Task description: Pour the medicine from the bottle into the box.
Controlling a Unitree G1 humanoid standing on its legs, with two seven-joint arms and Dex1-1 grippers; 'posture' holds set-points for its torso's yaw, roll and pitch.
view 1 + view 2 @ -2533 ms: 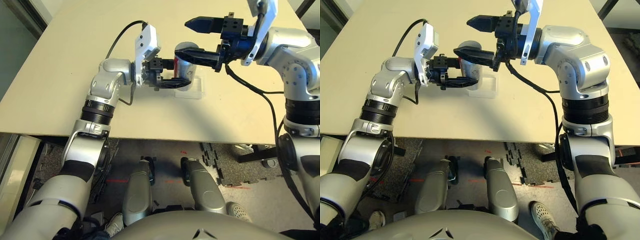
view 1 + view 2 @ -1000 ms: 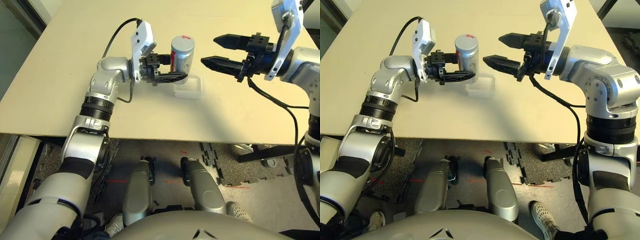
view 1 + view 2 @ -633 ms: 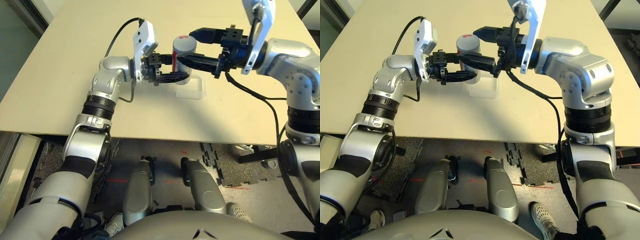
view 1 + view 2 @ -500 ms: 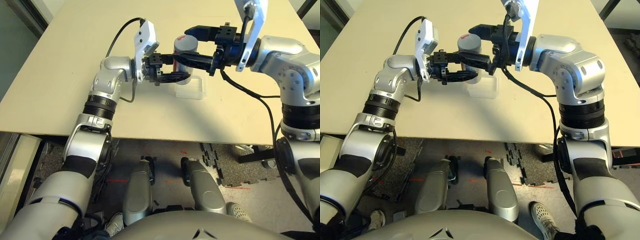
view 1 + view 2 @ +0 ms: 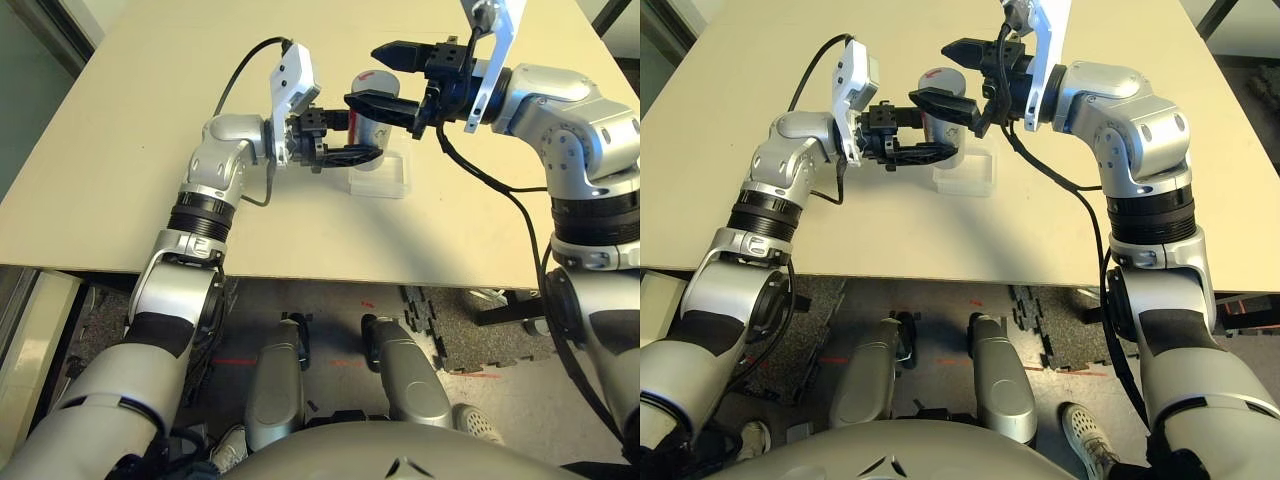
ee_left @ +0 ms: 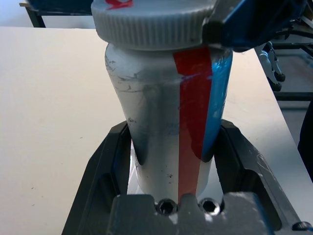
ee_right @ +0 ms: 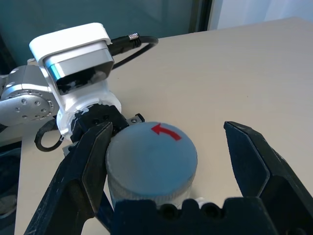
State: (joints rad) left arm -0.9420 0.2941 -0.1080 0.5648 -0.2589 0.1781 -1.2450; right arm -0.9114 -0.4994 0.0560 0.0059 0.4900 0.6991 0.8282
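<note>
L gripper (image 5: 345, 150) pinches the bottle (image 5: 368, 120) low on its body, fingers (image 6: 110, 161) pressed on both sides; bottle upright, cap (image 7: 151, 156) on w/ red arrow on top. Bottle sits above the box (image 5: 385, 178), which lies on the table (image 5: 120, 130) just at 5 o'clock of the bottle. R gripper (image 5: 388, 75) is spread wide around the cap, one finger (image 7: 85, 166) at 9 o'clock of the cap, close; other finger at 3 o'clock w/ a clear gap. Contact w/ cap can't tell.
</note>
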